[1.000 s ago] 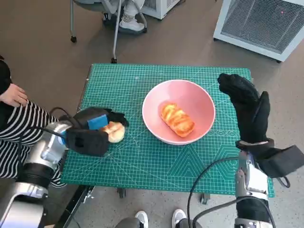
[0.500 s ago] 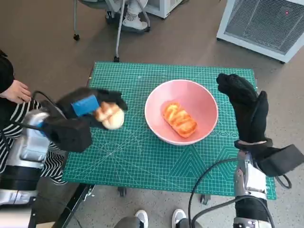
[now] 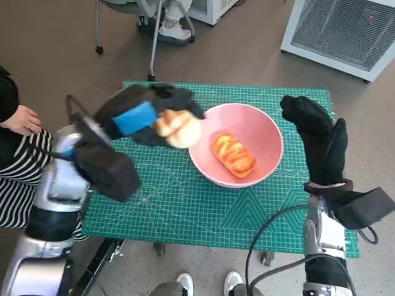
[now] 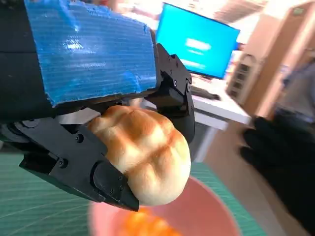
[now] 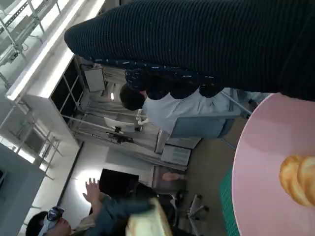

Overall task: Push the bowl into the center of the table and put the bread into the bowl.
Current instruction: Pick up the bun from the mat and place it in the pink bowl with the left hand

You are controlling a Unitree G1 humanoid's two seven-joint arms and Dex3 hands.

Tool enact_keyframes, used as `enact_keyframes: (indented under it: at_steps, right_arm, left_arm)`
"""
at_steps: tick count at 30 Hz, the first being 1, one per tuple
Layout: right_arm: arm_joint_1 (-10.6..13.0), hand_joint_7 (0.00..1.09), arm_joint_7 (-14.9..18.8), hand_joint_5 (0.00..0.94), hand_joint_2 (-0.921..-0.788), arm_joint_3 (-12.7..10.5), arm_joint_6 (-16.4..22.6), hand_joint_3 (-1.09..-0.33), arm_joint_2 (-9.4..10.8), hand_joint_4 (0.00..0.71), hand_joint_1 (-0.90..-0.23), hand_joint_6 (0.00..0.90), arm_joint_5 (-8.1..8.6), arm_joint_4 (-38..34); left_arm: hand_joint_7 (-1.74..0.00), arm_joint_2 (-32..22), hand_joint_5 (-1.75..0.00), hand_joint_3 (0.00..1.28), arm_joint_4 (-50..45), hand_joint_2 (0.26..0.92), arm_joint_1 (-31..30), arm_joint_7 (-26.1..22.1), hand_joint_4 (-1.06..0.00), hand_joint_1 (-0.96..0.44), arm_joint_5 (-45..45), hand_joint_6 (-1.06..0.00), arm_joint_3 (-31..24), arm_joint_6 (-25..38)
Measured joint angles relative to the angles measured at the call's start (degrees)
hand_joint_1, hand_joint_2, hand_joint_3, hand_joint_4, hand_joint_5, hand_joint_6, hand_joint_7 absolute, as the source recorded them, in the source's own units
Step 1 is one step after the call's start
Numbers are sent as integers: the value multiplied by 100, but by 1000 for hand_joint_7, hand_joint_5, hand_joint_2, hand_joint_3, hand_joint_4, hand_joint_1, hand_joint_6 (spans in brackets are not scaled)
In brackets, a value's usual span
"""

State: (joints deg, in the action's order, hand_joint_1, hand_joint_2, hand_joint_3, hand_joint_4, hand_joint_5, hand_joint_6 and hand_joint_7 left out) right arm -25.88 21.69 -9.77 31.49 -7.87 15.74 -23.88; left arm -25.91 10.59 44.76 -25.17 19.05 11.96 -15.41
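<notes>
A pink bowl sits in the upper middle of the head view, on a green cutting mat printed with a fine grid that covers the small table. Inside the bowl lies a glazed, twisted orange-brown bread, ridged along its length. At the bowl's left rim, above the mat, the left hand holds a round bread roll; the left wrist view shows the roll as pale gold with a browner top scored by shallow creases, clamped between hard black fingers below the blue-taped back. The same view shows the pink bowl blurred just under the roll.

The right hand in its black knitted glove stands upright at the right of the head view, just beside the bowl's right rim, fingers together and holding nothing; whether it touches the rim cannot be told.

At the left edge a person's hand rests on striped trousers. A white grilled appliance stands at the upper right on the brown floor, chair legs and shod feet at the top.
</notes>
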Motion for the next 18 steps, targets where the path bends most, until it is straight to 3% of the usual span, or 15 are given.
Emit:
enact_keyframes:
  at_steps: [8,12,13,16,18]
  right_arm:
    - [32,469,30,2,-921,-4,1,-811,11,134,-752,0,36,48]
    - [93,470,55,2,-921,-26,-2,-810,-1,134,-752,1,55,108]
    - [111,471,60,2,-921,-28,-6,-810,-1,134,-752,2,59,132]
    - [168,472,65,2,-921,-37,-11,-809,-2,135,-752,5,96,193]
    - [204,473,65,2,-921,-45,-18,-809,-1,135,-752,6,106,235]
  left_arm:
    - [-1132,596,-1011,15,880,904,406,178,-825,1,371,-671,525,-87]
    - [-1233,844,-1138,91,1437,916,530,355,-708,1,552,-563,752,-232]
    - [-1025,911,-922,92,1601,880,561,375,-598,0,591,-484,814,-234]
    - [-532,1048,-381,55,1910,840,599,373,-471,0,733,-412,969,-156]
    - [-336,1100,-196,34,2055,826,621,303,-401,-6,839,-385,1096,-25]
